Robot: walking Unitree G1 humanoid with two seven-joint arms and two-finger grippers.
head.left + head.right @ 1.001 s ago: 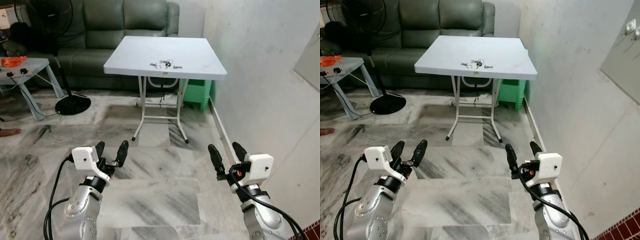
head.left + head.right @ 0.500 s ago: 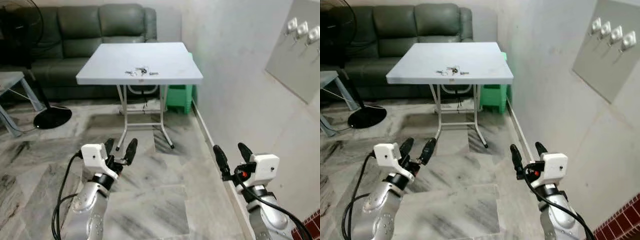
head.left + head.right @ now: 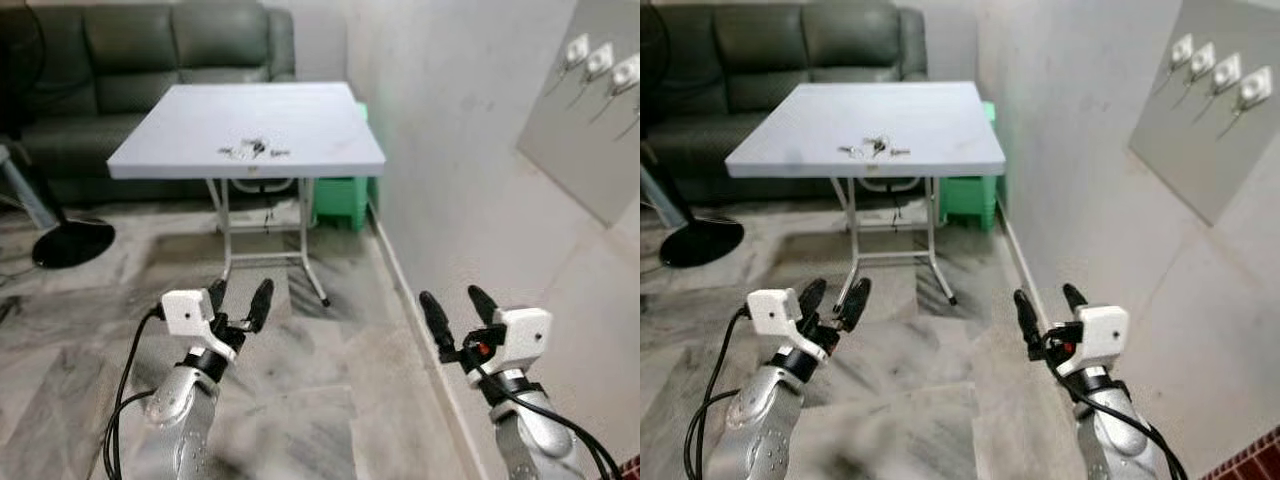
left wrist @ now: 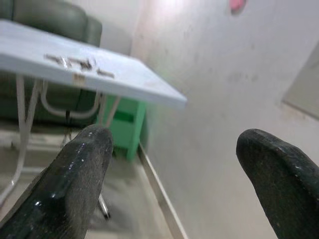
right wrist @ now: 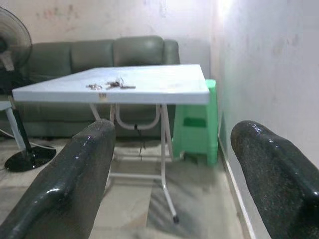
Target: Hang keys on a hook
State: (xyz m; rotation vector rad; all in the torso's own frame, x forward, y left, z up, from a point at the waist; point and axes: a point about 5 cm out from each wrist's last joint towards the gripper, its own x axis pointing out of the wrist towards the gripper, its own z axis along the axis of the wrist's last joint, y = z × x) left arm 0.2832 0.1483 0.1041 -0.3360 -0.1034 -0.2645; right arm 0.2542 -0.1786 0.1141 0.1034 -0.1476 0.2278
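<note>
- left eye view: keys (image 3: 254, 151) lying in a small cluster on a white folding table (image 3: 180, 160), near the middle of its front edge, well ahead across the marble floor (image 3: 330, 380).
- dark green sofa (image 3: 130, 50) just behind the table; green plastic stool (image 3: 338, 190) under its wall-side edge, against the wall.
- black fan base (image 3: 70, 243) on the floor off to the left of the table.
- grey board on the right wall, high up, carrying a row of white hooks (image 3: 1220, 75); nothing hanging from them.
- left gripper (image 3: 240, 305) held low in front, above the floor, fingers spread apart and grasping nothing.
- right gripper (image 3: 458, 318) likewise low, close by the wall, fingers parted and bare.
- both grippers well apart from the keys and from the hooks.
- right wrist view: two black fingers (image 5: 75, 174) framing the table, keys visible on its top between them.
</note>
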